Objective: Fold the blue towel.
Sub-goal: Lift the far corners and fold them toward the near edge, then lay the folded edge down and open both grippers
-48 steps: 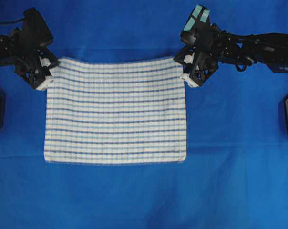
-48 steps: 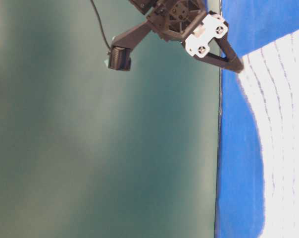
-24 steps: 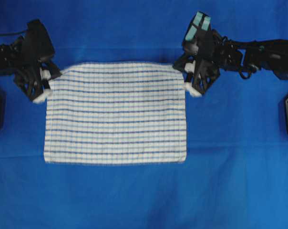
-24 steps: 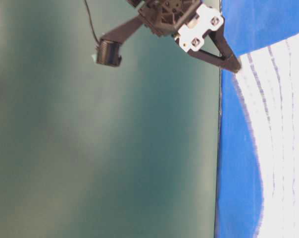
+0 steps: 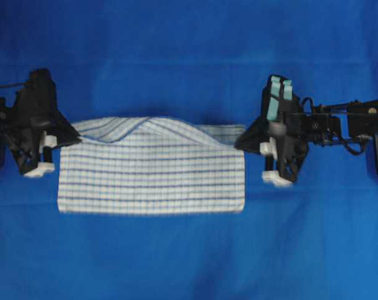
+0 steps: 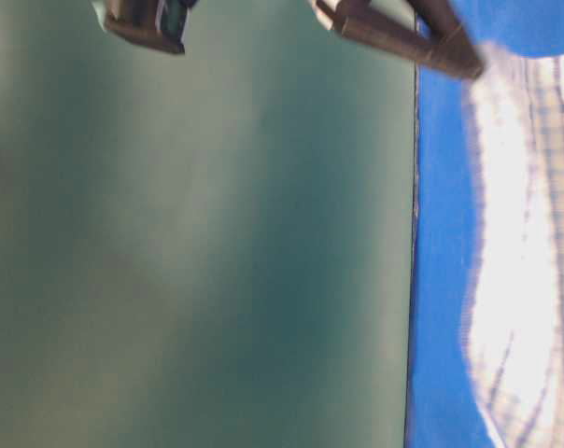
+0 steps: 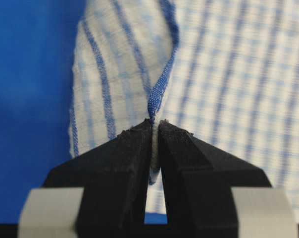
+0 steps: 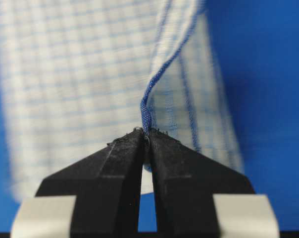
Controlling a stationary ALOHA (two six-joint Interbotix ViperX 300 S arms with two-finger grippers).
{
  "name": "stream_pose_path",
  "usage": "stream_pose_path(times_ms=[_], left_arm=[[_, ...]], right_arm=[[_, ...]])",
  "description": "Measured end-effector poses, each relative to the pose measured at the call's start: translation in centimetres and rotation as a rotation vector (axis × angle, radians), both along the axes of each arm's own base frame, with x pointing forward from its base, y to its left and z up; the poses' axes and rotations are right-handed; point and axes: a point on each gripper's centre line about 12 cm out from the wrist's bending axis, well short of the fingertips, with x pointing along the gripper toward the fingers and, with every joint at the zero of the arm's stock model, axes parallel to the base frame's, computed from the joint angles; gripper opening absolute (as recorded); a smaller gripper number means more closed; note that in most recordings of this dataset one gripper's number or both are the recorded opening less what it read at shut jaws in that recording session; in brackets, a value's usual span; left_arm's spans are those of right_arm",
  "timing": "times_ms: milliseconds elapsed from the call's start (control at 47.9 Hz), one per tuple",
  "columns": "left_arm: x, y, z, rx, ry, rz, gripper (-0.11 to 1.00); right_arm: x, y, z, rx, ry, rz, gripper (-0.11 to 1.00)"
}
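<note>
Left end effector (image 7: 154, 130): I see it clamped on towel (image 5: 151, 175) corner (hem pinched).
Right end effector (image 8: 146, 136): clamped on the other corner.

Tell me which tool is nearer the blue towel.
Neither: it's a tie. The left tool is shut on the blue towel at its far left corner, and the right tool is shut on its far right corner, both lifting that edge.

Robot test bench in a laboratory setting: a desk under a plain bright-blue fabric covering (image 5: 189, 56), flanked by two black articulated robot arms, with a bare grey-green wall (image 6: 198, 243) beside the desk.
</note>
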Motion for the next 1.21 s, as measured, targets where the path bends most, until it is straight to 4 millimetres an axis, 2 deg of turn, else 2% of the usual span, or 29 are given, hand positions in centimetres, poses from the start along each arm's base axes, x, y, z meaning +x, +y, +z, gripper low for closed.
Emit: stream_pose_path(times_ms=[188, 417, 1022, 1043, 1126, 1210], left_arm=[[-1.2, -2.9, 0.7, -0.082, -0.048, -0.052, 0.02], [-2.4, -5.5, 0.6, -0.125, -0.048, -0.154, 0.02], [-2.5, -5.9, 0.5, -0.129, -0.056, -0.172, 0.03], [-2.5, -6.0, 0.5, -0.128, -0.056, -0.175, 0.05], [-2.5, -6.0, 0.6, -0.128, -0.059, -0.175, 0.19], [-2.5, -6.0, 0.7, -0.13, -0.068, -0.176, 0.44]], right_arm=[[-0.4, 2.9, -0.1, 0.017, 0.004, 0.076, 0.05], [-0.7, 4.7, -0.1, 0.022, 0.005, 0.13, 0.05], [-0.5, 5.2, -0.6, 0.043, 0.025, 0.125, 0.07], [-0.5, 5.2, -0.6, 0.045, 0.023, 0.121, 0.08], [-0.4, 5.2, -0.5, 0.046, 0.022, 0.121, 0.33], [-0.3, 5.2, -0.4, 0.047, 0.019, 0.121, 0.57]])
